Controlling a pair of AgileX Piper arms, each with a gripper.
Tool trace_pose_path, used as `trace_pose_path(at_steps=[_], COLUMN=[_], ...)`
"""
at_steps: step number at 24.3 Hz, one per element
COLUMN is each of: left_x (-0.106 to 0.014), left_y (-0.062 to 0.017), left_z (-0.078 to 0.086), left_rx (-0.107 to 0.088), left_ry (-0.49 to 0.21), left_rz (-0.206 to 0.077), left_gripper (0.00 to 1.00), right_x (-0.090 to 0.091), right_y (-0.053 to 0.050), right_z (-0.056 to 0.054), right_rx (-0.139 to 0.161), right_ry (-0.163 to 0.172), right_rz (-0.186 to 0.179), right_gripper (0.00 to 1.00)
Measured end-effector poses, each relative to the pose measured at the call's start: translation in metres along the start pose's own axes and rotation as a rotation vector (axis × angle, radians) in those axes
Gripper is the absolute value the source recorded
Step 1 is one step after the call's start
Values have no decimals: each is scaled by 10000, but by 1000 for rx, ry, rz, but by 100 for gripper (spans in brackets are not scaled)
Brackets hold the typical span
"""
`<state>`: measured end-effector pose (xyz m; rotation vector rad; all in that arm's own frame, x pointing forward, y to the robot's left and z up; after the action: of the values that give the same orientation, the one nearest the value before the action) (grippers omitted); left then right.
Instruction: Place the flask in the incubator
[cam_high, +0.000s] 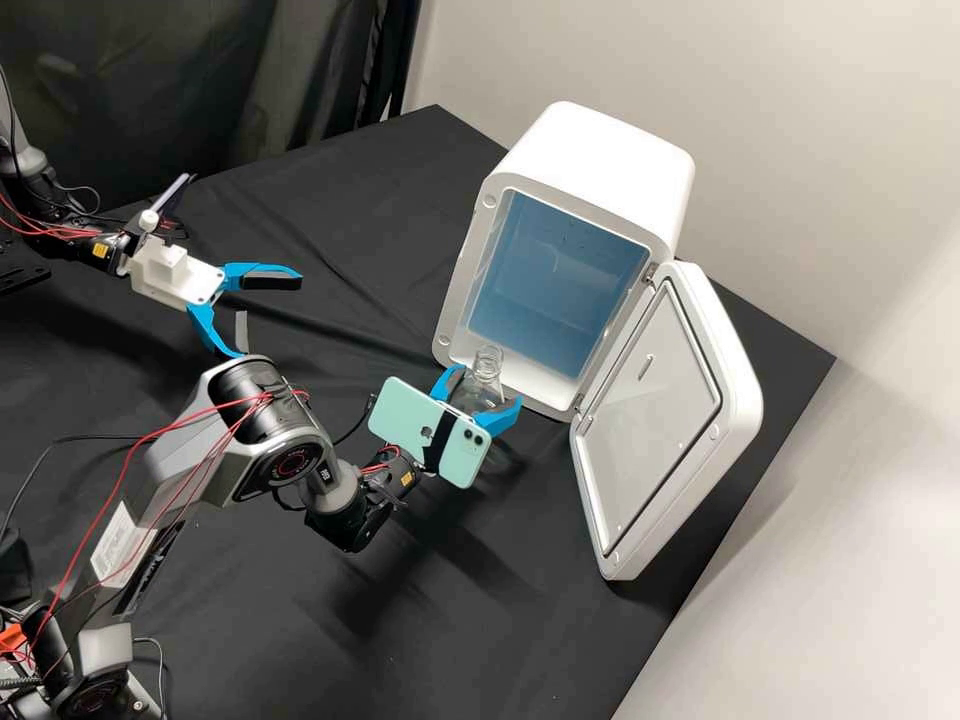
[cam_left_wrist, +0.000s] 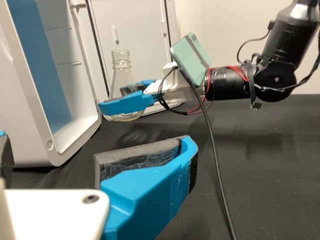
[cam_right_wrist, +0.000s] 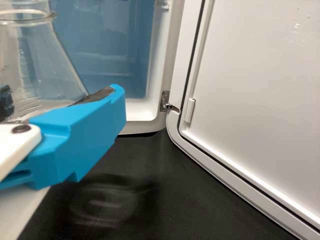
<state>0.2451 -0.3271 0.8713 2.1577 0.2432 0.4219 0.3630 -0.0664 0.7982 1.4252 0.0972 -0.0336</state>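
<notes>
Clamped on the clear glass conical flask (cam_high: 487, 368), the right end effector (cam_high: 478, 398) may catch the lower rim of the white plastic incubator (cam_high: 600, 160) and tip it.

Flask (cam_right_wrist: 35, 60) in gripper (cam_right_wrist: 60, 100) before open incubator (cam_right_wrist: 161, 60)

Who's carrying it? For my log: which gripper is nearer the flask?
Right. The right gripper is closed around the flask at the open front of the incubator; the left gripper sits open farther back over the bench, apart from the flask.
</notes>
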Motion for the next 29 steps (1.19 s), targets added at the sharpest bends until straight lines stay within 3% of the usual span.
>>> trace_pose_path(at_steps=[9,22,29], left_x=[2,-10,-11], left_y=[-16,-20,-19], left_z=[-57,-88,-96], left_rx=[-24,-26,-49], left_ry=[56,69,72], left_rz=[1,-1,0], left_gripper=[100,100,100], right_x=[0,0,14], right_y=[3,4,19], right_z=[3,5,2], right_rx=[2,3,2], right_ry=[-3,-5,-3], right_rz=[3,5,11], right_gripper=[0,0,0])
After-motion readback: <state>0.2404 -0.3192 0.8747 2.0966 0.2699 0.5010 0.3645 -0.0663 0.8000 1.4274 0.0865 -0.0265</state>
